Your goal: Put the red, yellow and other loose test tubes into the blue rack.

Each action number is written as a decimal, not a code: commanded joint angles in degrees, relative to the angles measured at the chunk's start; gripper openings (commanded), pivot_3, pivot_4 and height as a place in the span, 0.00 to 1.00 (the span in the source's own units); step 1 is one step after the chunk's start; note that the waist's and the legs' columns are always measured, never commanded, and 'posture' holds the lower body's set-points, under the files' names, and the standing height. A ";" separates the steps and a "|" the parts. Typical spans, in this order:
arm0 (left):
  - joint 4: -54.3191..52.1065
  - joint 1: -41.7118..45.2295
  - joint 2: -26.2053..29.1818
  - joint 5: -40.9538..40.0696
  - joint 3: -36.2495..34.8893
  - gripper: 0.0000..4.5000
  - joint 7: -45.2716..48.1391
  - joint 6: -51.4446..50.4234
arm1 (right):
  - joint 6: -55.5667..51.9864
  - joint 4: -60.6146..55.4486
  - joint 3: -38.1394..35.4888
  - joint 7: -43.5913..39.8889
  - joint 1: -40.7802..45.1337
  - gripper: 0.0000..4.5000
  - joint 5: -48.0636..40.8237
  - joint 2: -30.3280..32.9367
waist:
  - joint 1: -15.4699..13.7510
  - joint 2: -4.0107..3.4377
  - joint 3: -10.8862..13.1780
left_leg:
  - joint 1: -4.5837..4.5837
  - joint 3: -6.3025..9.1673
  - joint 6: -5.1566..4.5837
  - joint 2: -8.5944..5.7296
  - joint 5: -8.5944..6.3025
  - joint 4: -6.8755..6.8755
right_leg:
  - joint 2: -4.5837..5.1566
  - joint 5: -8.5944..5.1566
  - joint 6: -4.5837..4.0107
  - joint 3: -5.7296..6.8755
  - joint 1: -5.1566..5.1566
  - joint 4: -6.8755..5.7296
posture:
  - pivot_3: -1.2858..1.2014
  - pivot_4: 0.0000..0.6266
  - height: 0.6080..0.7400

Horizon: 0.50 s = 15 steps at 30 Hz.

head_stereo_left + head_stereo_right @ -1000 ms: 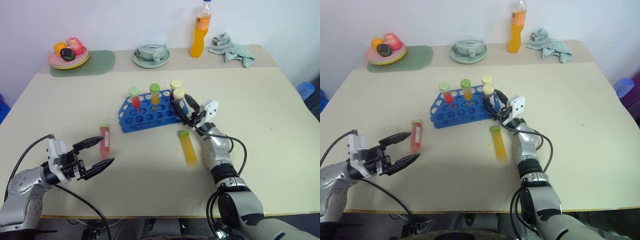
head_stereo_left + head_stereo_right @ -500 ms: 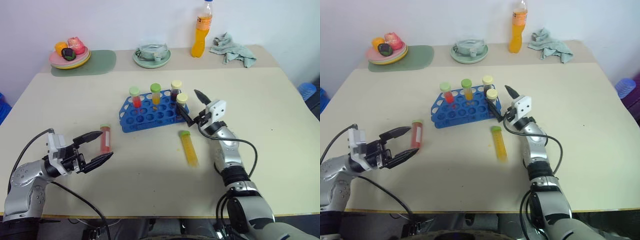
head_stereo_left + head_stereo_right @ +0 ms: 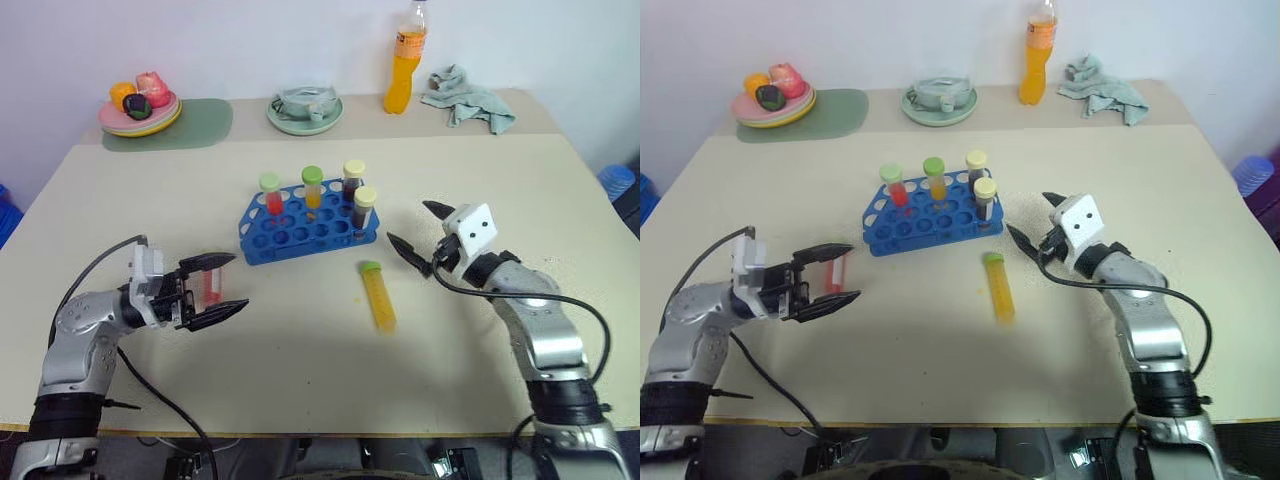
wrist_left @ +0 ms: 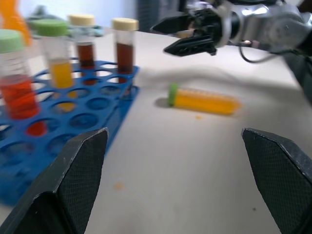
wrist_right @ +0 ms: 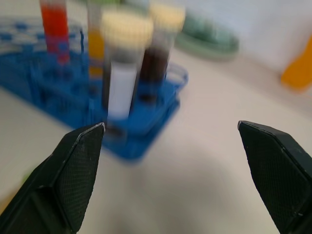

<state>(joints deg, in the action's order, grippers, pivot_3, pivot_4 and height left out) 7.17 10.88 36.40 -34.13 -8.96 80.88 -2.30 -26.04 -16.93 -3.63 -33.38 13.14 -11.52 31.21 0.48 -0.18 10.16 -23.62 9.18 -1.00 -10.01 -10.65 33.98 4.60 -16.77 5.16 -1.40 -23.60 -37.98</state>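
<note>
The blue rack stands mid-table with several capped tubes upright in it: red, yellow and two dark brown. A yellow test tube with a green cap lies loose on the table in front of the rack. A red test tube lies to the left. My left gripper is open, and the red tube shows between its fingers, not gripped. My right gripper is open and empty, just right of the rack. The left wrist view shows the yellow tube and the right gripper beyond it.
Along the back edge stand an orange drink bottle, a crumpled cloth, a green plate with a bowl, and stacked plates with fruit on a green mat.
My right gripper has drawn back to the right from the rack, leaving a dark brown tube standing in it. My left gripper has moved forward and right to the red tube.
</note>
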 commanded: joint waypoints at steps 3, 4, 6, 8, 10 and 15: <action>1.77 5.92 1.83 1.87 3.86 1.00 5.00 -1.13 | -21.99 -9.64 -2.94 -2.07 2.14 0.99 -9.53 4.93 | 0.04 0.02 0.01 | -0.07 0.00 -0.01 0.00 0.00 0.00 | 0.02 -0.03 -0.04 0.01 0.00 0.02 | 0.52 0.24 1.00; 2.04 6.87 1.72 2.45 4.72 1.00 5.36 -1.19 | -24.79 -9.41 -3.52 -3.03 2.70 0.99 -11.42 5.78 | 0.10 0.02 0.01 | -0.15 0.00 -0.01 0.00 0.00 0.01 | 0.03 -0.03 -0.04 0.03 -0.04 0.04 | 0.52 0.24 1.00; 2.63 8.49 1.71 2.83 6.07 1.00 6.31 -2.15 | -29.50 -8.98 -4.28 -3.18 3.85 0.99 -13.86 6.51 | 0.12 0.03 0.01 | -0.24 -0.02 -0.05 0.00 -0.01 0.02 | 0.04 -0.02 -0.03 0.04 -0.07 0.09 | 0.52 0.24 1.00; 3.76 9.87 1.86 4.19 7.64 1.00 7.50 -1.60 | -33.43 -8.75 -4.46 -2.99 4.54 0.99 -15.46 7.25 | 0.13 0.03 0.01 | -0.36 -0.01 -0.18 0.00 0.03 0.03 | 0.04 0.00 0.00 0.06 -0.15 0.17 | 0.52 0.24 1.00; 5.08 11.52 2.06 6.22 9.89 1.00 9.17 -0.90 | -39.07 -8.41 -4.05 -1.46 5.79 0.99 -16.48 7.18 | 0.05 0.04 0.01 | -0.56 -0.01 -0.22 0.00 0.03 0.04 | 0.04 0.11 0.20 0.07 -0.34 0.17 | 0.52 0.24 1.00; 5.54 14.66 0.94 8.34 12.69 1.00 10.20 -0.90 | -50.86 -8.19 -5.10 1.91 10.60 0.99 -19.40 5.14 | 0.10 0.06 0.02 | -0.89 -0.02 -0.23 0.00 0.06 0.13 | 0.04 0.21 0.34 0.08 -0.70 0.09 | 0.52 0.24 1.00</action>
<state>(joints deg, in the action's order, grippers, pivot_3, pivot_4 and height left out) 13.43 24.44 37.35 -26.18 3.54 90.31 -3.53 -73.17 -23.83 -7.20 -32.64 21.58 -29.18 37.01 0.58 -0.12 10.19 -24.50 9.17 -1.23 -10.02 -10.59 34.12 4.65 -16.56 5.51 -1.32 -24.30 -37.90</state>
